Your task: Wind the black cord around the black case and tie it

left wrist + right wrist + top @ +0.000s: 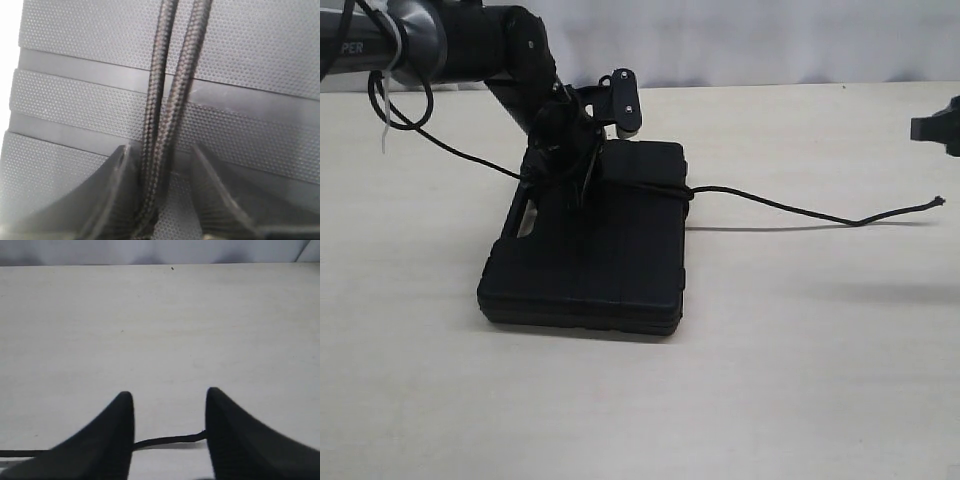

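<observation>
The black case (610,270) lies flat on the tabletop (800,360), and the black cord (790,207) is wrapped across its far part. Two strands lie side by side over the ribbed lid.

My left fingers (102,200) stand apart just above that lid, with both strands between them. The strands run lengthwise, the same way the fingers point. They hug one finger and leave a clear gap to the other, so I am pinching nothing there.

At the case's right edge the strands bunch into a dark lump. It may be a knot or only a crossing; the exterior view is too small for me to say which.

From that lump the cord's loose length runs straight out to the right along the tabletop, ending in a frayed end (937,202) well apart from the case. My right fingers (107,440) are also spread and empty, held above the tabletop. The cord lies crosswise under them, not between the tips.

So the loose length belongs to my right arm, which is much nearer to it. To take it, I judge those fingers must come down astride the cord, across its long axis.
</observation>
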